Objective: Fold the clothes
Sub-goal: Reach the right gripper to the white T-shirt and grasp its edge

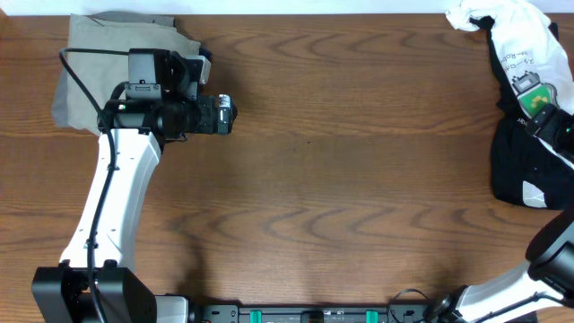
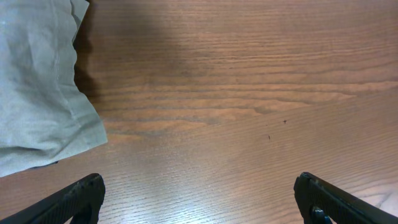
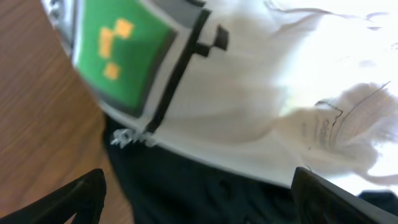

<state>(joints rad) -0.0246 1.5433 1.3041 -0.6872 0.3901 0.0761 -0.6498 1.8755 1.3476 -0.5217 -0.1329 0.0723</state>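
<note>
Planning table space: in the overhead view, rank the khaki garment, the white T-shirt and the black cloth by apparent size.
1. khaki garment and white T-shirt: similar. One is partly hidden and the other cropped, so they are left unranked.
2. black cloth: smallest.

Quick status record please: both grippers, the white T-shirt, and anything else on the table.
left gripper: open, fingers wide apart, holding nothing, over bare table
right gripper: open, fingers wide apart, close above the white T-shirt, no grip seen
white T-shirt: crumpled, not folded, top right in overhead view, green graphic facing up
black garment: partly under the T-shirt
tan garment: top left, beside the left gripper
</note>
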